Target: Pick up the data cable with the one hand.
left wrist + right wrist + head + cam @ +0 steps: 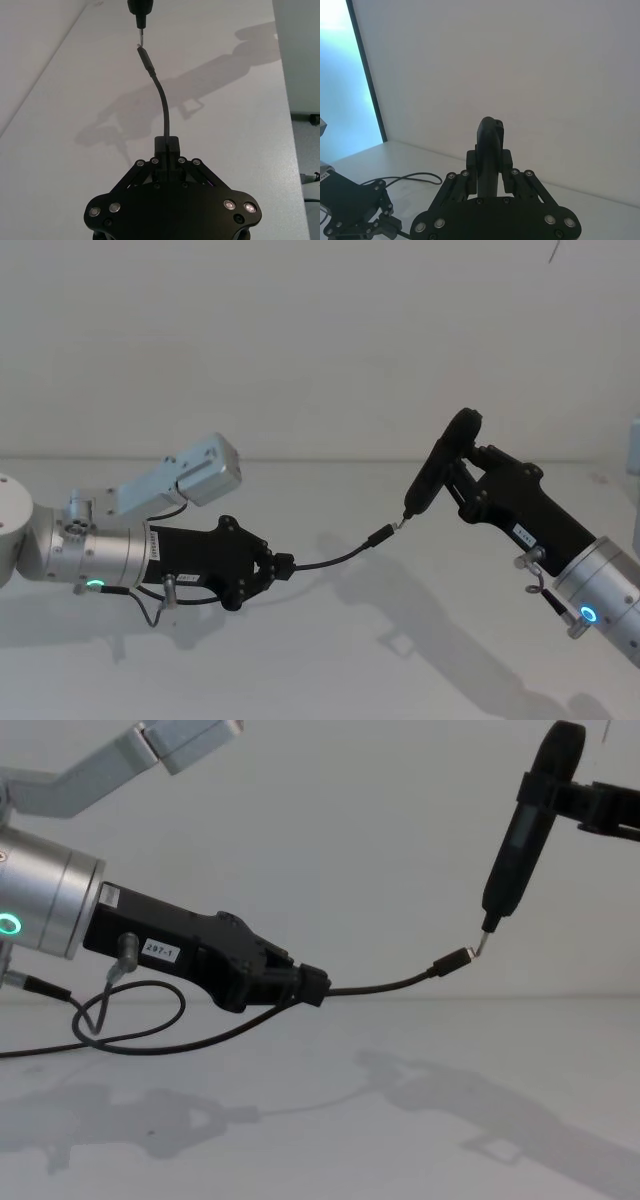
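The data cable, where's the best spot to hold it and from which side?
Hold the data cable as the left gripper does now: on the cord behind the plug, approached from the robot's left along its length. The plug end stays free, meeting the pen-shaped tool.

We see bright, even overhead light; soft shadows of both arms fall on the table. Cool window glow in the right wrist view, possibly slightly overexposed. Focus crisp.

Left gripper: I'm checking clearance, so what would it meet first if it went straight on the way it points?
Likely the pen-shaped tool in the right gripper: the data cable held by the left gripper already ends at its tip.
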`<state>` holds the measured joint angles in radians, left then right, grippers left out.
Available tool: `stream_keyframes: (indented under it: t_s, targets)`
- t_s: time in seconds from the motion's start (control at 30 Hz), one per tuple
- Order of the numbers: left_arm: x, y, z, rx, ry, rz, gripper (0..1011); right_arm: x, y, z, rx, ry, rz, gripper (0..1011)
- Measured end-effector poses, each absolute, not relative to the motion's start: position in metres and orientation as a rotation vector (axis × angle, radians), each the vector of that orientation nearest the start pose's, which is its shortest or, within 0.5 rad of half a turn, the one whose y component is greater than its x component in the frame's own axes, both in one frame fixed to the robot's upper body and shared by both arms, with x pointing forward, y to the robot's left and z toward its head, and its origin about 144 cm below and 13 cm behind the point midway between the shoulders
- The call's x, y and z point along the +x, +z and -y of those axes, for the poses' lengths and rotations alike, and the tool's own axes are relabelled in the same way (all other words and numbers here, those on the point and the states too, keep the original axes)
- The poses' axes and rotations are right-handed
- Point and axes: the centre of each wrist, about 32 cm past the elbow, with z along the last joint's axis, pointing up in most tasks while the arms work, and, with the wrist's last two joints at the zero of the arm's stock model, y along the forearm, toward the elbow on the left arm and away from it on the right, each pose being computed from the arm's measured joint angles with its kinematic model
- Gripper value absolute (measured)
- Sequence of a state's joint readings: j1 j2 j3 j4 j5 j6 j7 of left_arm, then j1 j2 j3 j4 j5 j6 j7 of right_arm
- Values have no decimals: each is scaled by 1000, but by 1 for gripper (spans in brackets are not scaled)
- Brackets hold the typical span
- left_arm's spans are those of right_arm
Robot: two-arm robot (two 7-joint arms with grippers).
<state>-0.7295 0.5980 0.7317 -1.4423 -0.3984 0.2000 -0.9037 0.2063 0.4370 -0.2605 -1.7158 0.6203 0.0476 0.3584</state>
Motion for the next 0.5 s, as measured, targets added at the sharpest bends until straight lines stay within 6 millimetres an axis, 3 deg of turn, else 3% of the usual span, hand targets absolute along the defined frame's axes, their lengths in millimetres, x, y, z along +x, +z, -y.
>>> stream_keyframes:
  t_s: [0.5]
  targets:
    - [580, 1300, -240, 424, 242, 204, 37, 495, 1245, 259, 235, -883, 35, 279]
